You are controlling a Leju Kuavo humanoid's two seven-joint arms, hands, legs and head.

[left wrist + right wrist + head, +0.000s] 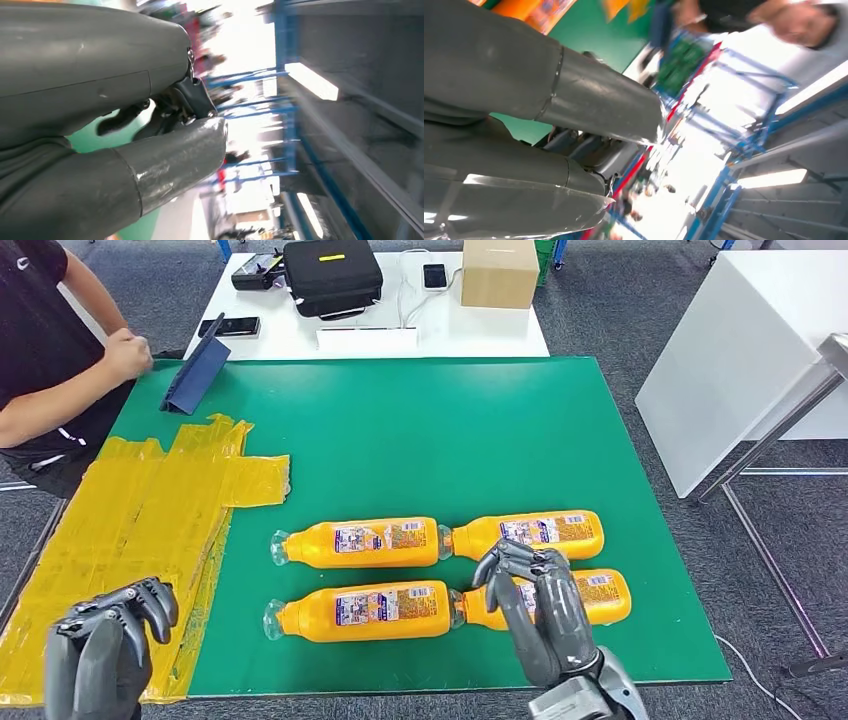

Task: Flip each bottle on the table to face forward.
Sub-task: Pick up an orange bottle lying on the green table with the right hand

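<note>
Yellow tape sheet (140, 530) covers the green table's (420, 430) left; beyond, a black bag (332, 276), cardboard box (499, 272), seated person (50, 350).

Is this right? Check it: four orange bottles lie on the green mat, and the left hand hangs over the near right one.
Wrong hand. The head view shows the right hand over the near right bottle; the left hand is over the yellow tape. Four orange bottles do lie on the green mat.

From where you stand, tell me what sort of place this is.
Probably a robotics lab or test workshop. A green mat on the work table holds four orange bottles in neat rows, a white table behind carries an equipment case and phones, and a person sits alongside.
</note>
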